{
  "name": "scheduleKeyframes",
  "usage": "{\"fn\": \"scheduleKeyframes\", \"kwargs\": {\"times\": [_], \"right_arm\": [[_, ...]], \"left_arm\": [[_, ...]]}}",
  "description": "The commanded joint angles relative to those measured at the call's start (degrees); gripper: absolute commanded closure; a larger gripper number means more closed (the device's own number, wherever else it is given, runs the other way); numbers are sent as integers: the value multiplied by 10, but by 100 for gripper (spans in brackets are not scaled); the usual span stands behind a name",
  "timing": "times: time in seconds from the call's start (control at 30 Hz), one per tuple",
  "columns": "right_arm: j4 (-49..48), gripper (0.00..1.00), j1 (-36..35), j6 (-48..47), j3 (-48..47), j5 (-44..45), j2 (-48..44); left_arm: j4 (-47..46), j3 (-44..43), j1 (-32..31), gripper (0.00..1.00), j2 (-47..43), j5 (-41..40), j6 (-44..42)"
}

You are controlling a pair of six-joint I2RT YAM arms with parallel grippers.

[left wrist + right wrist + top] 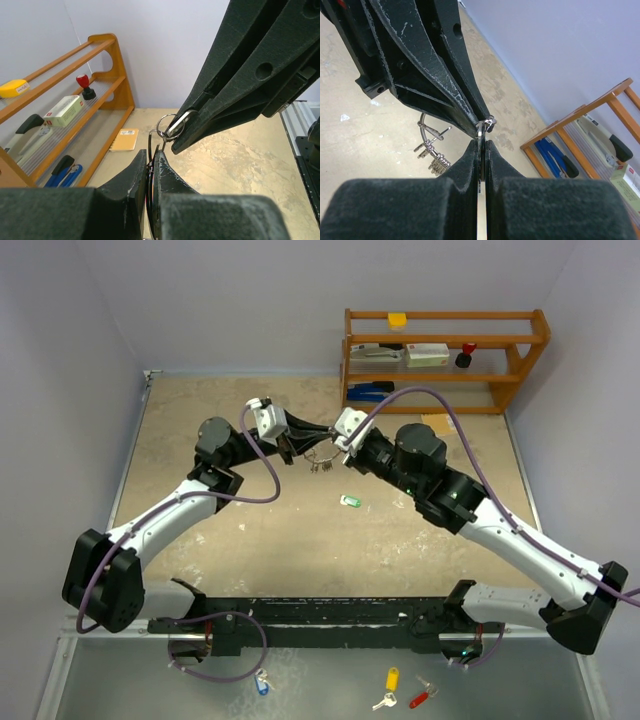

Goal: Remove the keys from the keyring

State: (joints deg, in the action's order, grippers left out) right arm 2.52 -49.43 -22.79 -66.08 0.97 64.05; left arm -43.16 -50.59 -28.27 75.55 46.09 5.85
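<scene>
My two grippers meet above the middle of the table. My left gripper (293, 447) (151, 156) is shut on the thin wire keyring (320, 454) (150, 145). My right gripper (337, 444) (482, 143) is shut on a flat silver key (481, 220) joined to a small ring (490, 122) at the left gripper's tip. Several small silver clips and rings hang from the larger loop (422, 131) below the grippers, above the table. A green-headed key (350, 501) lies loose on the table. I cannot make out a black-headed key.
A wooden shelf (445, 345) stands at the back right with a stapler, boxes and a stamp. A tan card (125, 139) lies near it. Blue-, yellow- and red-tagged keys (390, 680) lie at the near edge behind the arm bases.
</scene>
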Motion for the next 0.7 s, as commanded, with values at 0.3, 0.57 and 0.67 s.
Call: {"fn": "scheduleKeyframes", "kwargs": {"times": [0.3,0.57,0.67], "right_arm": [[9,100,-12,-5,-60,-59,18],[40,100,-12,-2,-71,-54,49],[54,100,-12,-1,-78,-39,61]], "left_arm": [[6,-63,22,100,40,-121,12],[24,-79,24,100,34,-137,-3],[37,-82,25,100,30,-143,-11]]}}
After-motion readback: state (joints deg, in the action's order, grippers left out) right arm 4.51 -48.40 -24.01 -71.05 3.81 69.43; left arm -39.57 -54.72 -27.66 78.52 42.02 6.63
